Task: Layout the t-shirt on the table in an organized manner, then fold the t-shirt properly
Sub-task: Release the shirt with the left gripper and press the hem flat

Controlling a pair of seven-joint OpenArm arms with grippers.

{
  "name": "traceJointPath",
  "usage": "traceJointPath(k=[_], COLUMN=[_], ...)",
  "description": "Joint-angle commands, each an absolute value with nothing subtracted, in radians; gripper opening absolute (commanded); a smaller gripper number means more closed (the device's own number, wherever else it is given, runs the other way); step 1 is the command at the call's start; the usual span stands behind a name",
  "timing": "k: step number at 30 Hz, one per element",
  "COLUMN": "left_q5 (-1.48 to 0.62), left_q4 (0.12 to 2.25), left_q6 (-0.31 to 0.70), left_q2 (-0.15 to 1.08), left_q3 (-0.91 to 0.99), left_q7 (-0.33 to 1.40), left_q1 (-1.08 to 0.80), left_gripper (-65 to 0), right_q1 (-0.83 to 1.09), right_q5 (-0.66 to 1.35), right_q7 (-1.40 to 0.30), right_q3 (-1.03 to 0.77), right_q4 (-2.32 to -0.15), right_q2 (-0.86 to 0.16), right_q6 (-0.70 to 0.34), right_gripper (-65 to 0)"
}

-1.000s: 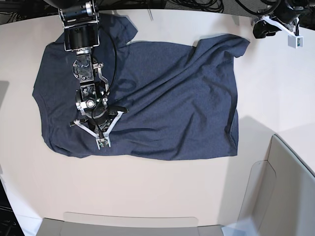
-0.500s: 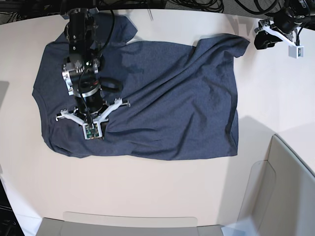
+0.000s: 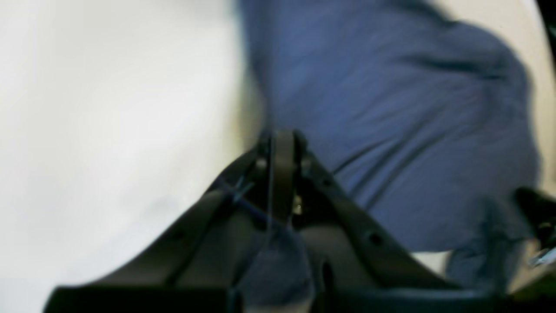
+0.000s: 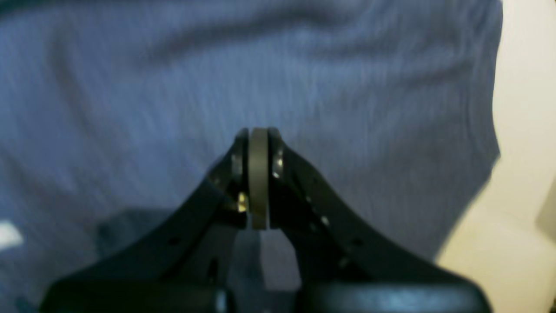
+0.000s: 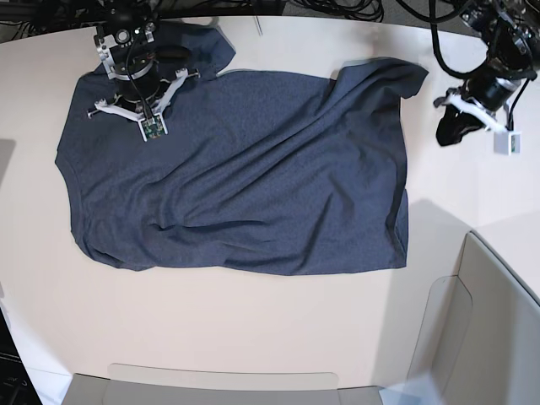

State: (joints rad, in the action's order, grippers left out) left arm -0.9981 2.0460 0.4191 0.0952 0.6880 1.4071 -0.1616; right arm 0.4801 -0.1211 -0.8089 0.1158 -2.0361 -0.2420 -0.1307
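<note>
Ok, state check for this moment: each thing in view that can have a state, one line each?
t-shirt: spread on the table, wrinkled, not folded, no lettering showing.
right gripper: shut, empty, over the shirt.
left gripper: shut, empty, near the shirt's edge.
table: bears the shirt.

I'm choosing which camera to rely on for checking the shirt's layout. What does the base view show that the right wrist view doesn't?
Only the base view shows the whole t-shirt spread on the table, creased diagonally, its near-right sleeve folded, and the left gripper off the cloth, above bare table. Only the right wrist view shows the right gripper close up, jaws shut with nothing between them. Both show navy fabric and pale tabletop beside it.
</note>
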Motion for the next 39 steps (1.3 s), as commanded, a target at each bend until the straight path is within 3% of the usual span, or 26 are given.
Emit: traceJointPath(k=[1,13,19,28,39], left_q5=[-1.012,-0.524,-0.409,-0.131,0.147], left_q4=[2.051,1.862,1.606,1.139,1.073], left_q6=[0.418,0.418,0.418,0.418,0.418], left_q2=[0.101,0.101,0.101,0.102,0.101], left_q3=[0.636,0.159,0.087,0.010,0.013], left_q7=[1.396,1.396,1.395,1.122,0.955], left_q1=[-0.150,0.102,0.282,0.407,0.407], left_gripper=[-64.6,-64.6,-64.6,-64.6,-64.6], right_q1=[0.492,0.516,0.533,0.579,0.610], right_q5=[-0.124,-0.122,-0.124,-0.125,-0.124], right_q7=[-0.788,-0.952,-0.954,-0.954,-0.997], right_q3=[0.113,0.114,0.114,0.124,0.116], right_q4=[-2.052,-2.051,-2.051,-2.038,-2.002], right_q2=[-0.251,-0.300,-0.312,-0.395,-0.486], right_q6=[-0.127,-0.128,-0.128,-0.130,-0.130], right_gripper=[-65.0,-65.0,-65.0,-65.0,-65.0])
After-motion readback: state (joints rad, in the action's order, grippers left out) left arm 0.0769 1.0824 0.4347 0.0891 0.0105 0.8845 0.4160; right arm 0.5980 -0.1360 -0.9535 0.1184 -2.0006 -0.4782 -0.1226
